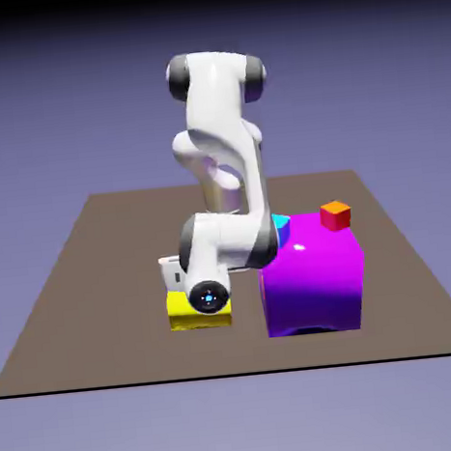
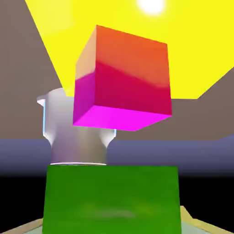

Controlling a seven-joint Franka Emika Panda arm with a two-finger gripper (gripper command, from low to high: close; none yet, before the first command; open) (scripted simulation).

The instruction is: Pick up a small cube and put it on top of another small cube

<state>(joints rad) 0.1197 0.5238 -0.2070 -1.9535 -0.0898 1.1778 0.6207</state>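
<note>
- In the exterior view, your white arm folds down over the middle of the brown counter, and the wrist with its round lens sits low in front, right above the yellow block.
- You cannot see the gripper itself here; the hand hides it, and it hides the small green cube and the magenta-topped cube too.
- The yellow block lies near the counter's front edge, slightly toward the exterior view's left of centre.
- Just beside it, toward the exterior view's right, stands the large purple block, much taller than the yellow one.
- A small orange-topped red cube rests on the purple block's top, near its far right corner.
- A bit of a small blue cube peeks out behind the arm, at the purple block's far left edge.
- In the hand view, the small green cube fills the bottom middle, large and close, covering the gripper's fingertips: your gripper is closed on it.
- Beyond it you see the magenta-topped cube, with red-orange sides, sitting on the wide yellow surface.
- The green cube is apart from the magenta-topped cube, not resting on it.
- A grey cylindrical part shows between the two cubes, left of centre; you cannot tell what it is.
</note>
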